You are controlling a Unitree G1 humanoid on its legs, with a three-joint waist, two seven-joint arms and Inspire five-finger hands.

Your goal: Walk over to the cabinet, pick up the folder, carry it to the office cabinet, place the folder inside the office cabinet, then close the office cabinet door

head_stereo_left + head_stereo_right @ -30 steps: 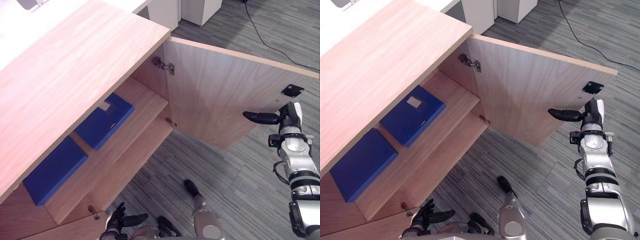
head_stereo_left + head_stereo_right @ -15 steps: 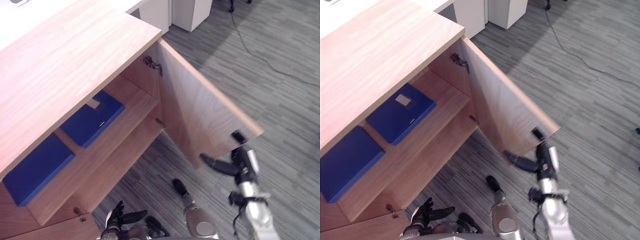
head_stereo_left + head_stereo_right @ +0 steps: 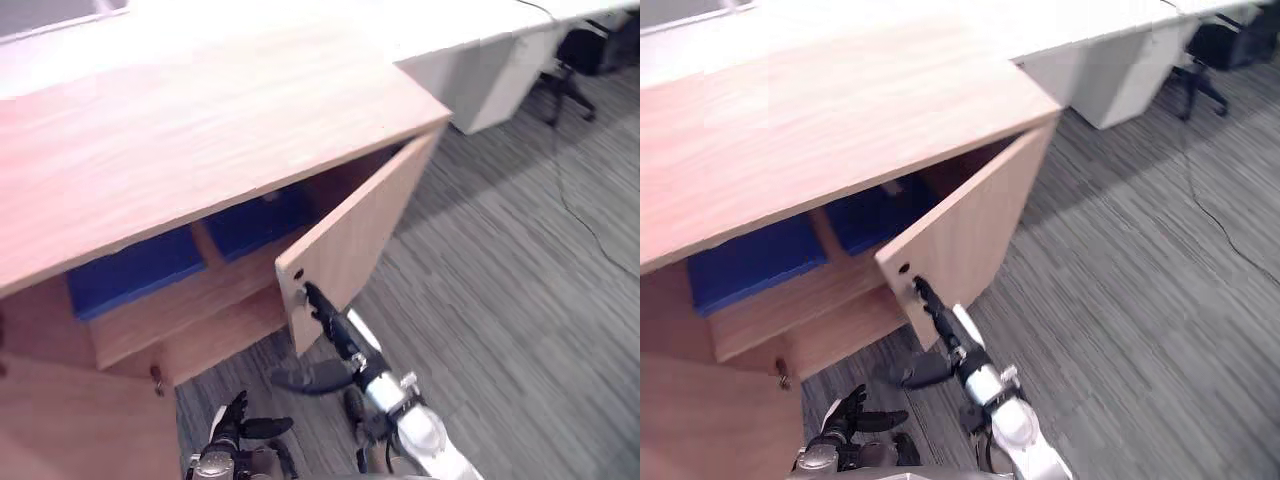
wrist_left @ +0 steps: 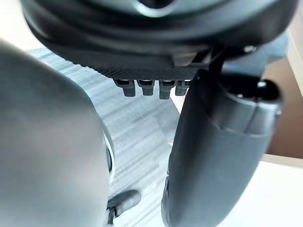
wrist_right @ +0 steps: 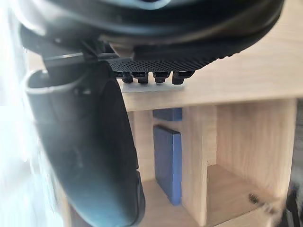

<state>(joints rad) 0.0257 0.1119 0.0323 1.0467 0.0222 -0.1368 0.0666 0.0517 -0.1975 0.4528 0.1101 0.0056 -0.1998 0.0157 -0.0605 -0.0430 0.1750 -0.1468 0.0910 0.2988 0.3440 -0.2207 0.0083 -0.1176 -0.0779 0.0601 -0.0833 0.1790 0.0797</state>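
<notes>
The door (image 3: pixel 352 245) is pressed by right hand (image 3: pixel 338 338), fingers straight together, thumb splayed; folders (image 3: pixel 250 225) are seen shelved inside; left hand (image 3: pixel 232 428) is held low, fingers spread.

Office cabinet door (image 3: pixel 345 250) screens the right end of the shelf. The left folder (image 3: pixel 135 272) and right folder (image 3: pixel 255 222) show only as blue strips under the cabinet top (image 3: pixel 200 130), and their labels cannot be made out. The right hand (image 3: pixel 335 330) has fingertips at the door's free edge, but the contact is too small to resolve. The left hand (image 3: pixel 232 432) is cut by the bottom edge. The second door (image 3: pixel 80 420) is cut at the lower left corner, and the office chair (image 3: pixel 585 45) at the top right.
</notes>
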